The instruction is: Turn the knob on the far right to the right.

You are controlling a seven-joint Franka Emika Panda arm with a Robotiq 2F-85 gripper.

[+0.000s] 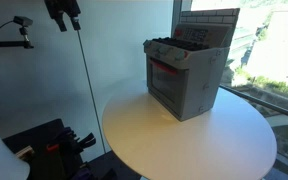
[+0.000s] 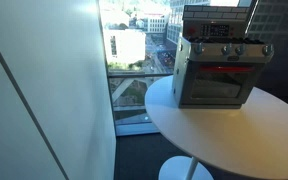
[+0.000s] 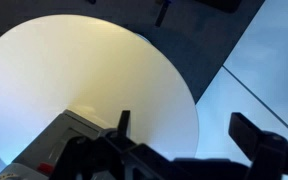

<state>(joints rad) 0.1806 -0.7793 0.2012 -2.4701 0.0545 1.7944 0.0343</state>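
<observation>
A grey toy oven point(image 1: 184, 75) stands at the back of a round white table point(image 1: 204, 140); it shows in both exterior views point(image 2: 219, 70). A row of silver knobs runs along its top front, and the far right knob point(image 2: 267, 49) sits at the corner. My gripper point(image 1: 68, 22) hangs high above the floor, well off the table and far from the oven. In the wrist view its fingers point(image 3: 189, 130) are spread wide with nothing between them, looking down on the table point(image 3: 74, 70) and a corner of the oven point(image 3: 59, 140).
A camera on a stand arm point(image 1: 22, 22) is beside the gripper, and a thin seam in the wall is behind it. Dark equipment point(image 1: 54, 145) lies on the floor below. Large windows point(image 2: 134, 50) stand behind the table.
</observation>
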